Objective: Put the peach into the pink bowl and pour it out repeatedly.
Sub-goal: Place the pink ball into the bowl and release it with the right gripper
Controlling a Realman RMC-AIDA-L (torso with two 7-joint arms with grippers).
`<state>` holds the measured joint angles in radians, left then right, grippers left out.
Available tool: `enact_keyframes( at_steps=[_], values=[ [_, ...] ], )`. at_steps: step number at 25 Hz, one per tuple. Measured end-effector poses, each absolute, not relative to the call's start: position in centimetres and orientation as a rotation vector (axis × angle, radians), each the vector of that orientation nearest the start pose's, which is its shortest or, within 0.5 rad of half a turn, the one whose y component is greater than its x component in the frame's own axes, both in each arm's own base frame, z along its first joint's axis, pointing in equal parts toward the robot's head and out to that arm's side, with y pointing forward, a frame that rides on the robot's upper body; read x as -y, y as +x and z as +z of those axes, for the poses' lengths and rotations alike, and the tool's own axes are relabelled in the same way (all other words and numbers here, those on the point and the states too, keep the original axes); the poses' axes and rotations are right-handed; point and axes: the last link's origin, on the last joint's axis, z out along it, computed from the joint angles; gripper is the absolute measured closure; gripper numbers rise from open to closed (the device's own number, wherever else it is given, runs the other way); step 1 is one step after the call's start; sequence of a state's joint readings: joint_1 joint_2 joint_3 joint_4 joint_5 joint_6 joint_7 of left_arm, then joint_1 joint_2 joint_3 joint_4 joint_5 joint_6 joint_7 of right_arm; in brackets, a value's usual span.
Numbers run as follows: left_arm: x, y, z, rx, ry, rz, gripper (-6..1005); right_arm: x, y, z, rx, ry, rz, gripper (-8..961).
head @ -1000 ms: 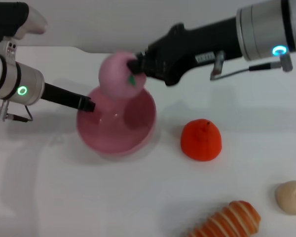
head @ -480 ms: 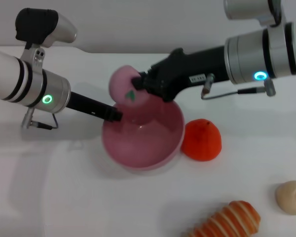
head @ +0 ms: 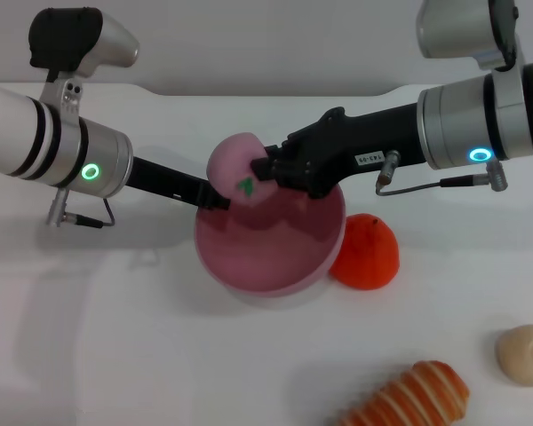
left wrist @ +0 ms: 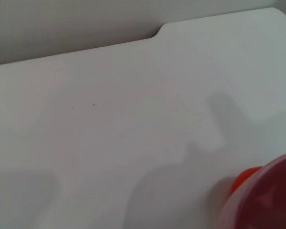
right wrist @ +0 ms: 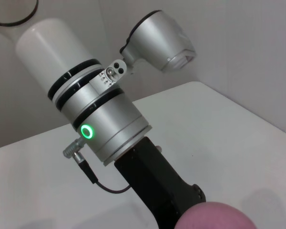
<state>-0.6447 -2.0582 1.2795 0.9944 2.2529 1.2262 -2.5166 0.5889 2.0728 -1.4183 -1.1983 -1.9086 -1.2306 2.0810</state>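
Note:
My left gripper (head: 219, 202) is shut on the far-left rim of the pink bowl (head: 265, 259), which sits mid-table and looks tilted toward me. The pale pink peach (head: 230, 160), with its small green mark, hangs just above that rim, and my right gripper (head: 260, 170) is shut on it from the right. In the left wrist view only an edge of the pink bowl (left wrist: 269, 200) shows. The right wrist view shows the top of the peach (right wrist: 214, 217) and the left arm (right wrist: 100, 126) beyond it.
An orange-red fruit (head: 369, 251) sits right against the bowl's right side, partly covered by it. A beige round lump (head: 524, 353) lies at the near right. A striped orange piece (head: 410, 397) lies at the front edge. The table's back edge runs behind both arms.
Both arms, the bowl and the peach have shifted right toward the orange-red fruit. The bowl now overlaps that fruit. The peach sits lower, closer to the bowl's rim.

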Motion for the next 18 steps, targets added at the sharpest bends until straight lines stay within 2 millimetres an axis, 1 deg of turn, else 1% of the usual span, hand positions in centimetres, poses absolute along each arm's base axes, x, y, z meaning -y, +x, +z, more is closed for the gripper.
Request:
enact_keyframes(
  at_steps=[2, 8, 15, 18],
  values=[
    [-38.9, -19.6, -2.6, 1.245, -2.529, -0.042, 949, -36.6, 11.5, -2.9, -0.506, -2.858, 0.396, 828],
    [-38.9, -19.6, -2.6, 1.243, -2.522, -0.047, 949, -36.6, 11.3, -2.6, -0.499, -2.855, 0.436, 625],
    [-38.9, -19.8, -2.6, 1.248, -2.518, -0.047, 949, -36.9, 11.5, -1.8, -0.499, -2.824, 0.469, 514],
    [-38.9, -19.8, -2.6, 1.246, -2.515, -0.049, 949, -36.9, 11.6, -0.8, -0.460, -2.792, 0.564, 467]
  ],
)
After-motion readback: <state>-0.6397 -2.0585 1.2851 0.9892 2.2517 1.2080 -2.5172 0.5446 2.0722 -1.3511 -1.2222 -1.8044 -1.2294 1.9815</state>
